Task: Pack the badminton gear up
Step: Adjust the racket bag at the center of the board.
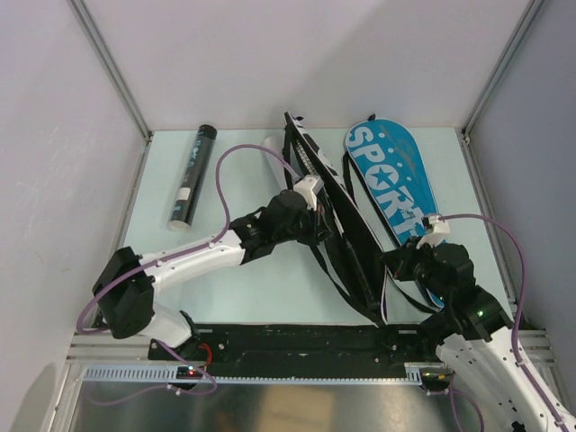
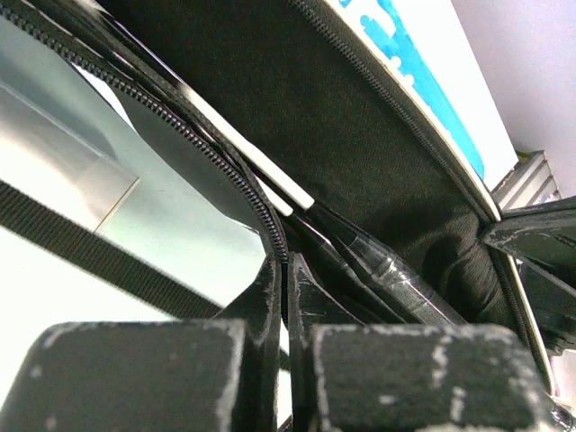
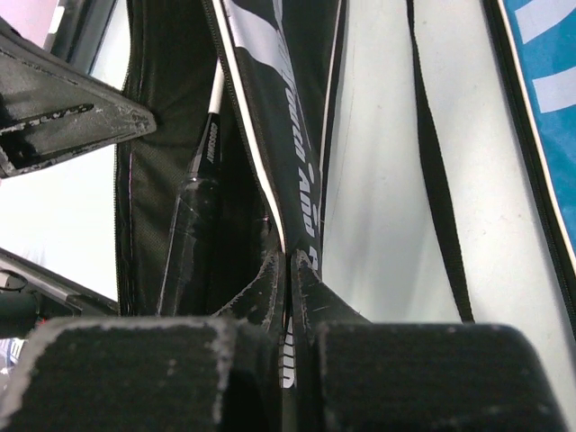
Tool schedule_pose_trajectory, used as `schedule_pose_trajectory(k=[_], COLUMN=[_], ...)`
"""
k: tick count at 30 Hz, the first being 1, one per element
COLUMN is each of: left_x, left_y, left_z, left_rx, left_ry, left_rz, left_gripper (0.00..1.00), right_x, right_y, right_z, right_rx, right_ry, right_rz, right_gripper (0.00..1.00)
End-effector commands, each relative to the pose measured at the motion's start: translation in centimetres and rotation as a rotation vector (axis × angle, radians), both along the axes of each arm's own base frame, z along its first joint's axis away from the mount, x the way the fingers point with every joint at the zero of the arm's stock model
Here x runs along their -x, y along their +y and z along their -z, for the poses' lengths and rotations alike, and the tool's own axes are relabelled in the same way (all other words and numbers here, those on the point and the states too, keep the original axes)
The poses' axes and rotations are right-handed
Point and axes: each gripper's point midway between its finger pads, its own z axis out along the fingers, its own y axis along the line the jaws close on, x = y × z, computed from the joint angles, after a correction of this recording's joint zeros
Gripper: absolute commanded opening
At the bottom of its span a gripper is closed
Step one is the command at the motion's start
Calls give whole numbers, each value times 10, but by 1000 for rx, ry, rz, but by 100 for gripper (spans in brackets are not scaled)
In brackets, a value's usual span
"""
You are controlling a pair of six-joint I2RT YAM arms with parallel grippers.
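Trainee: Why do both hands sit on the racket bag (image 1: 353, 236) at once?

Operator: Each one takes a side of its mouth. The left hand (image 2: 286, 270) is pressed together on the zipper-edged rim of the bag's left flap. The right hand (image 3: 288, 261) is pinched tight on the lettered right flap. Pulled apart like that, the bag stands on edge on the table (image 1: 270, 288) with its mouth gaping.

Trainee: And the gear?

Operator: Two rackets lie inside the bag, between the two flaps, their film-wrapped handles toward the hands. The black tube (image 1: 192, 177) lies well left of the bag, untouched. A blue cover (image 1: 391, 175) lies flat just right of the bag. No shuttlecocks show.

Trainee: So what is the step?

Operator: Probably holding the bag open, or lining up its edges for zipping; the views do not settle which. With both hands occupied, the tube must wait until one lets go.
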Motion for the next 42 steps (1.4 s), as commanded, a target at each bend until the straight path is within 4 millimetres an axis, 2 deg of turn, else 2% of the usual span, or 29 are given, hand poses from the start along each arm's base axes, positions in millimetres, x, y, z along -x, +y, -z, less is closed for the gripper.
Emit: schedule_pose_trajectory(k=[1,5,9,12,16,23,27,31,42], left_x=[-4,-8,-9,-10,-14,-21,-22,-23,-10], left_y=[-14,-15,-22,-29,-38,-52,-57,-57,-57], left_z=[-36,-38,-36,-39,-40,-22,-20,-21,-32], left_rx=[88,75,74,83,90,73,77,87,148], left_ry=[-62,-67,-50,-41,-32,16,31,42,84], left_rz=[40,33,46,59,68,69,69,58,49], left_gripper=[0,0,0,0,0,0,0,0,0], right_x=[-11,-12,-3,1,5,16,18,19,12], right_y=[-12,-6,20,28,38,58,65,69,64], right_z=[-25,-32,-53,-62,-45,-13,12,31,78], right_rx=[-17,-25,-113,-154,-149,-159,-138,-125,-98], right_ry=[-59,-71,-116,-131,-77,-3,55,105,199], right_rz=[100,65,-78,-120,-167,-262,-276,-270,-159], right_gripper=[0,1,2,1,0,0,0,0,0])
